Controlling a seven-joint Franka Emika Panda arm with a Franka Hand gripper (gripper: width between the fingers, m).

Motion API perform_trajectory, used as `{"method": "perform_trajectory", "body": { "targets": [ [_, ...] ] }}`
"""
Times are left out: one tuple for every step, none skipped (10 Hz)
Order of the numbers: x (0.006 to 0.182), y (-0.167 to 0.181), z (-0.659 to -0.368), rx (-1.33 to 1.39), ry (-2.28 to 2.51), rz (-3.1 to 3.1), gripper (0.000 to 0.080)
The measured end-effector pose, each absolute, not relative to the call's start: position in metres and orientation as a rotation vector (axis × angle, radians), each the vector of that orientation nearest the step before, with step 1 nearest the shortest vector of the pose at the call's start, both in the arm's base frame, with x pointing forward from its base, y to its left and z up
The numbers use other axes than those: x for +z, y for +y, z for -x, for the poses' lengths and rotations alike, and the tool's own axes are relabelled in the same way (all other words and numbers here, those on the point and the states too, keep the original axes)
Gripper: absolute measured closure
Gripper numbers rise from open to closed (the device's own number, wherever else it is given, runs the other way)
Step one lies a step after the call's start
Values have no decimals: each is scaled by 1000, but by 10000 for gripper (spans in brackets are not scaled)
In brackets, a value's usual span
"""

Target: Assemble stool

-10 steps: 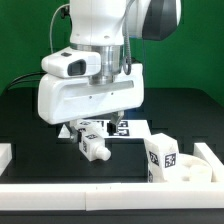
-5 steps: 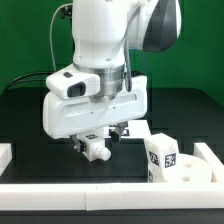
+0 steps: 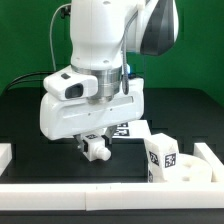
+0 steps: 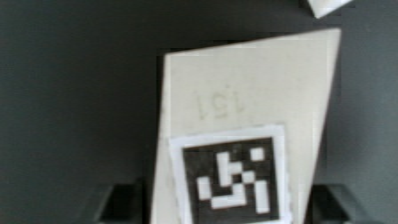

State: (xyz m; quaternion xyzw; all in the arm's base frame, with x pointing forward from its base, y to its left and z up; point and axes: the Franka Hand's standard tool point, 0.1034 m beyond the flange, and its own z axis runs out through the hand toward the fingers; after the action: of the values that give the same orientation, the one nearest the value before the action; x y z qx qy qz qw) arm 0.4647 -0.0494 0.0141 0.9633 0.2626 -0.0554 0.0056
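Note:
My gripper (image 3: pixel 95 138) hangs low over the black table, its jaws standing on either side of a white stool leg (image 3: pixel 95 149) and closing against it. In the wrist view the leg (image 4: pixel 249 110) fills the middle, with a black-and-white tag on it, and a dark finger (image 4: pixel 125 205) sits close at each side. A second white stool part (image 3: pixel 163 160) with tags stands tilted at the exterior view's right, by the rail corner. A round white stool seat is beside it.
The marker board (image 3: pixel 130 130) lies flat just behind the gripper. White border rails run along the front (image 3: pixel 100 190) and at the right (image 3: pixel 208 155). A short rail piece (image 3: pixel 6 152) sits at the left.
The hand has sunk a little and turned its body over the leg. The leg has barely shifted. The part at the right has not moved.

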Motion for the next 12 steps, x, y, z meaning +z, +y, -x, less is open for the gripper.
{"method": "perform_trajectory", "body": {
  "targets": [
    [19,-51,-468,-152,932,-2976,478],
    [26,-53,-471,-130,1089,-2913,478],
    [30,-65,-471,-134,1430,-2765,478],
    [29,-76,-471,-131,1504,-2726,478],
    [29,-83,-470,-129,1534,-2706,478],
    [29,-83,-470,-142,1607,-2655,478],
    [29,-85,-470,-154,1703,-2592,478],
    [29,-87,-470,-163,1762,-2550,477],
    [29,-91,-468,-181,1884,-2461,477],
    [28,-98,-463,-215,2078,-2311,476],
    [26,-103,-459,-237,2187,-2215,476],
    [26,-108,-457,-268,2363,-2048,476]
  ]
}}
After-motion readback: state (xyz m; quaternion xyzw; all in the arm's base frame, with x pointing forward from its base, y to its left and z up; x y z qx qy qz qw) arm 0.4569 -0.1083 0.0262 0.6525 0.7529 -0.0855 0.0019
